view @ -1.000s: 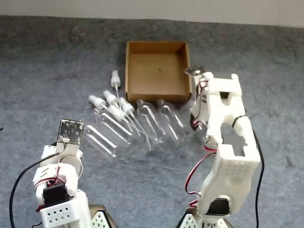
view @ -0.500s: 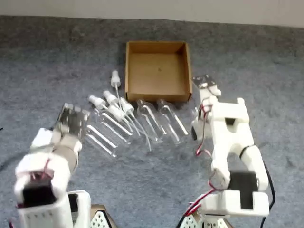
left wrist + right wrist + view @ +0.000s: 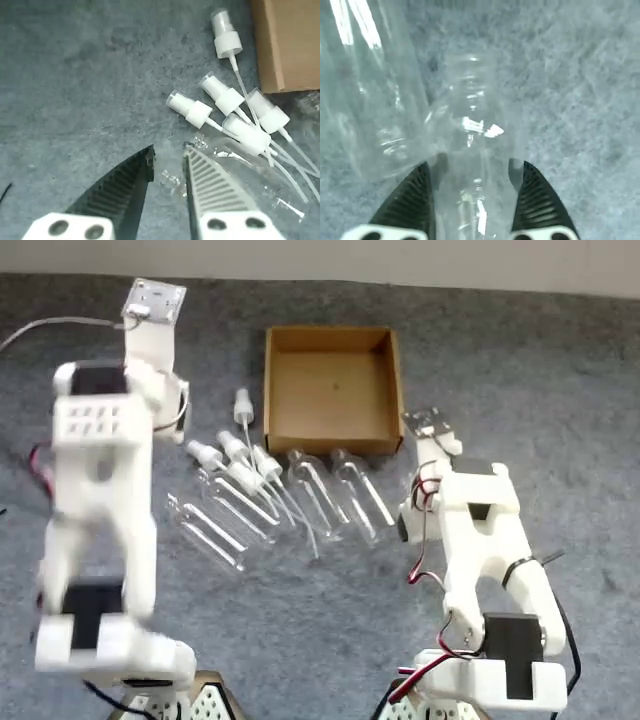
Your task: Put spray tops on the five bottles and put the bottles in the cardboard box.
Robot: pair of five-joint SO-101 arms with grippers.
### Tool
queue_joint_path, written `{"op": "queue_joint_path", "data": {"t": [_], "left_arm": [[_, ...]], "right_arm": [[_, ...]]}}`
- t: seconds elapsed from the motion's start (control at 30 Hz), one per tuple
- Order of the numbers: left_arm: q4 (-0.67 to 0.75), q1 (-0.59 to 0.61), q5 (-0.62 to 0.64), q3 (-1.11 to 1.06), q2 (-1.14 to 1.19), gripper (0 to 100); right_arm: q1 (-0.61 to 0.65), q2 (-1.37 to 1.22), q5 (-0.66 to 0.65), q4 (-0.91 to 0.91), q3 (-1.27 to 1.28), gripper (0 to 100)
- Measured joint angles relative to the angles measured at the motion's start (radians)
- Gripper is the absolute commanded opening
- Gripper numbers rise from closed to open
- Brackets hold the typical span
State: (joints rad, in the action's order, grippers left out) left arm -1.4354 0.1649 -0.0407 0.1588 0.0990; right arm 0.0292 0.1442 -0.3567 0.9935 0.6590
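The open cardboard box [image 3: 333, 333] stands at the middle back, its corner [image 3: 290, 45] in the left wrist view. Several white spray tops [image 3: 236, 448] [image 3: 223, 94] lie loose just left of it. Clear bottles [image 3: 320, 496] lie in a row in front of the box. My left gripper [image 3: 168, 149] hangs open over bare carpet beside the spray tops, touching nothing. My right gripper [image 3: 472, 166] is low at the right end of the row, nearly closed, with a lying clear bottle [image 3: 470, 125] between its fingers. A second bottle [image 3: 375, 90] lies right beside it.
Grey carpet [image 3: 540, 390] covers the table, with free room right of the box. The left arm [image 3: 100, 430] stands tall over the left side and the right arm [image 3: 480, 530] stretches up the right side. Thin dip tubes [image 3: 295, 155] trail from the spray tops across the bottles.
The left arm has unfolded from near the front edge and risen toward the far left. The right arm has shifted a little at the rightmost bottles.
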Motion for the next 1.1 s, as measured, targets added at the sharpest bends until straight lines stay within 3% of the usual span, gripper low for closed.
{"op": "queue_joint_path", "data": {"t": [0.27, 0.57, 1.1], "left_arm": [[-0.009, 0.012, 0.281, 0.199, 0.37, 12], [-0.009, 0.012, 0.499, 0.213, 0.477, 12], [-0.015, 0.0, 0.644, 0.339, 0.485, 12]], "right_arm": [[0.0, 0.011, 0.0, -0.029, 0.032, 0.3], [0.0, 0.011, 0.0, -0.034, 0.032, 0.3], [0.0, 0.011, 0.0, -0.034, 0.032, 0.3]]}}
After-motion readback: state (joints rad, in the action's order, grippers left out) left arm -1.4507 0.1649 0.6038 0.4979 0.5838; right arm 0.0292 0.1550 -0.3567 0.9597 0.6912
